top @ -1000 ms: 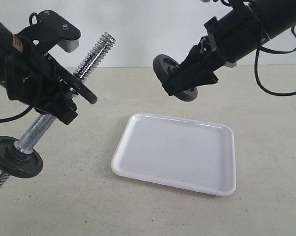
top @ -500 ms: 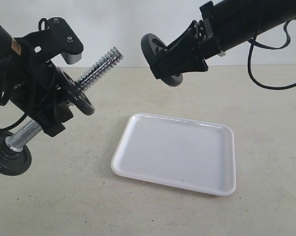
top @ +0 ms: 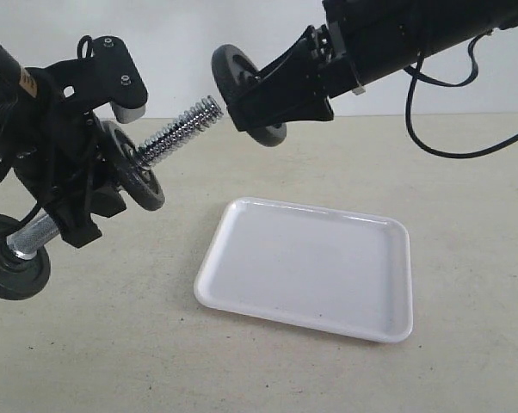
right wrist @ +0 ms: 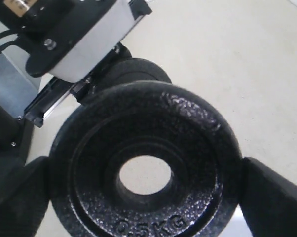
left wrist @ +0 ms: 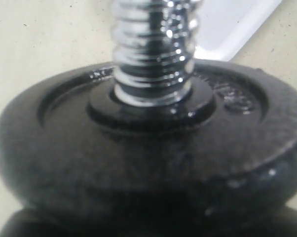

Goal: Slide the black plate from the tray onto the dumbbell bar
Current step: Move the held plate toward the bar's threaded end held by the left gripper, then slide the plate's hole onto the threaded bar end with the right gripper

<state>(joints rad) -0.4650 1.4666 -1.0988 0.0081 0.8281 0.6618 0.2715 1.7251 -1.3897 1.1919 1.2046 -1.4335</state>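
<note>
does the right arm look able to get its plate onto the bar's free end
Probably yes: the black plate hangs near the threaded tip of the dumbbell bar, nothing between them.

Black plate (top: pixel 228 70) in R fingers (top: pixel 280 86) — near bar (top: pixel 183 127).

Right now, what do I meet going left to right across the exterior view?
Outer black disc → inner black disc → threaded tip of the dumbbell bar → black plate. The tray lies below, overlapping the plate sideways, so unplaced.
</note>
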